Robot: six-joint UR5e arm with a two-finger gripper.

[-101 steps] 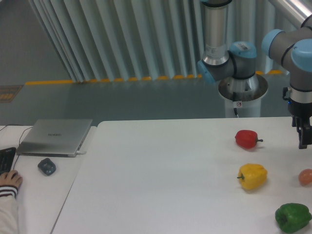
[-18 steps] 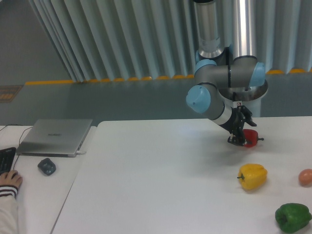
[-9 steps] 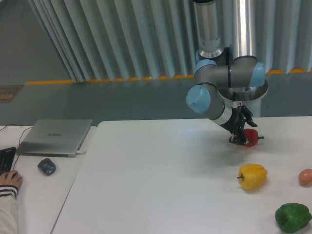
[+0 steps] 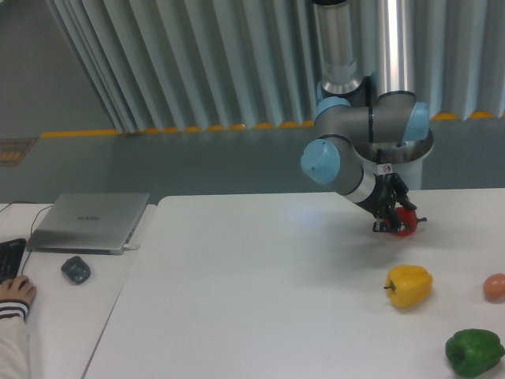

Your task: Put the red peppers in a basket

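Observation:
The red pepper is small and glossy, with a short dark stem pointing right, at the back right of the white table. My gripper reaches down from the left and is shut on the pepper's left side, hiding part of it. The pepper looks slightly raised and tilted off the table. No basket is in view.
A yellow pepper lies in front of the red one, a green pepper at the front right, and a pale orange fruit at the right edge. On the left desk are a laptop, a mouse and a person's hand.
The arm swung in from the far right to the red pepper. Over the last second the gripper closed in on it, and the pepper has shifted slightly up.

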